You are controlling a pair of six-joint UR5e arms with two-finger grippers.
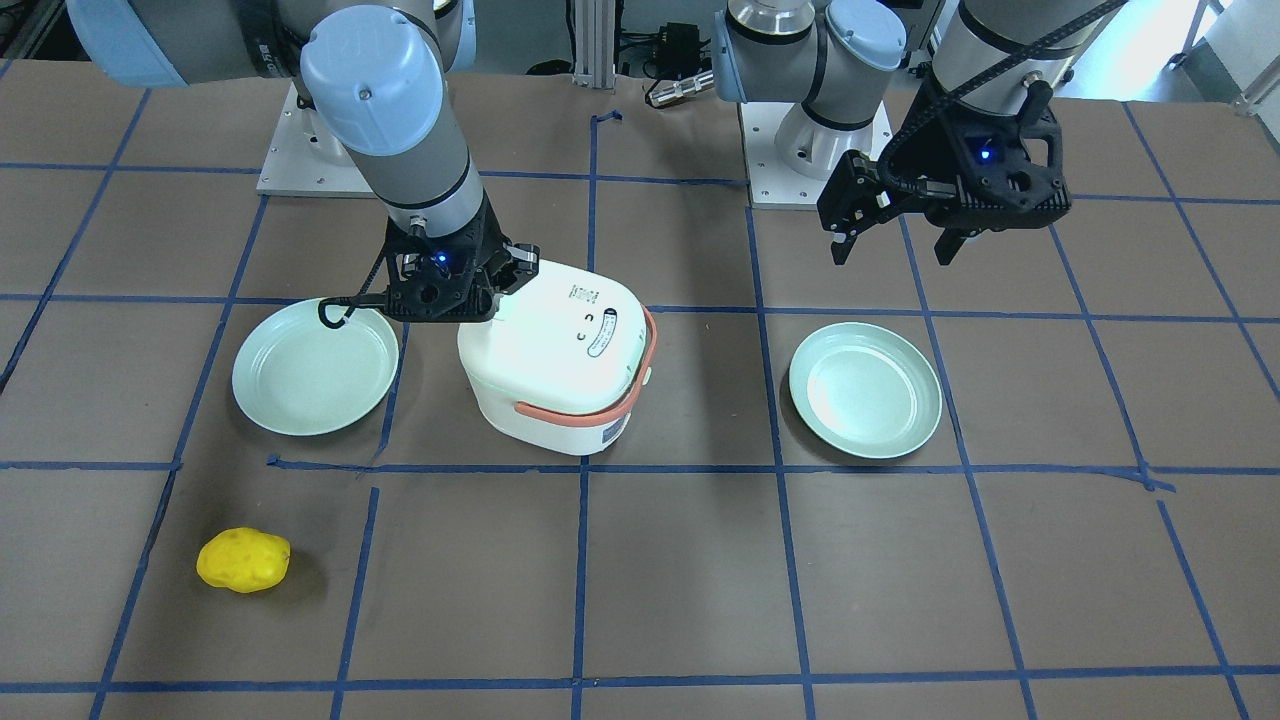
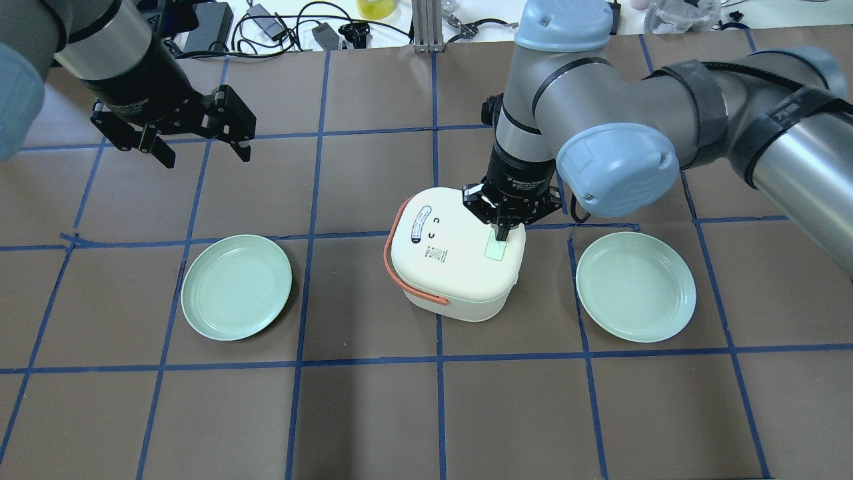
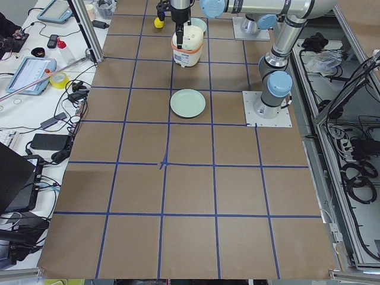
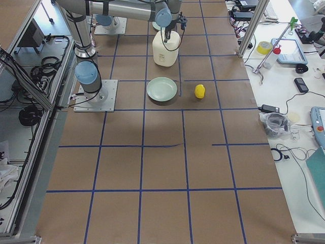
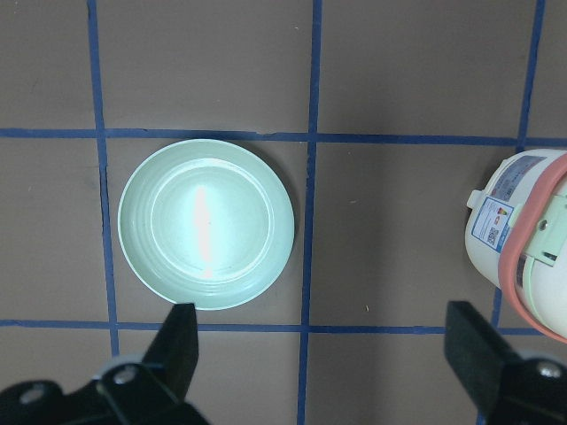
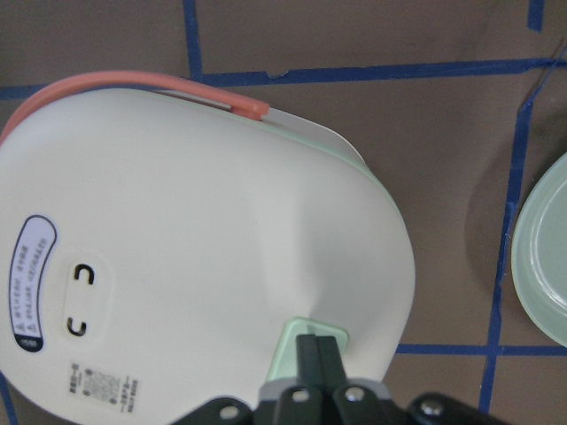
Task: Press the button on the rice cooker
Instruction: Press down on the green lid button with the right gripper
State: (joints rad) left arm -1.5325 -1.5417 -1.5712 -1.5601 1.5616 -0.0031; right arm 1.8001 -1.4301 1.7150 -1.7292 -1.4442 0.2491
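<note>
Touching the button (image 2: 494,253) at the rice cooker (image 2: 446,267) lid's 3 o'clock edge, right claw (image 2: 501,233) is closed, empty; left claw (image 2: 205,157) gapes, empty.

Rice cooker (image 2: 445,297): white rounded-square body, standing upright with its lid closed.
Lid (image 2: 460,257): smooth white top, facing straight up, carrying the button near the edge on the robot's right.
Handle (image 2: 392,263): salmon-coloured bail, lying folded down around the lid's rim on the side opposite the button.
Button (image 2: 494,252): small pale green rounded-square pad, sitting on the lid's top.
Button state: right gripper (image 2: 502,233), fingers pressed together, is covering the pad's far end with its tips; depth of press cannot be told.
</note>
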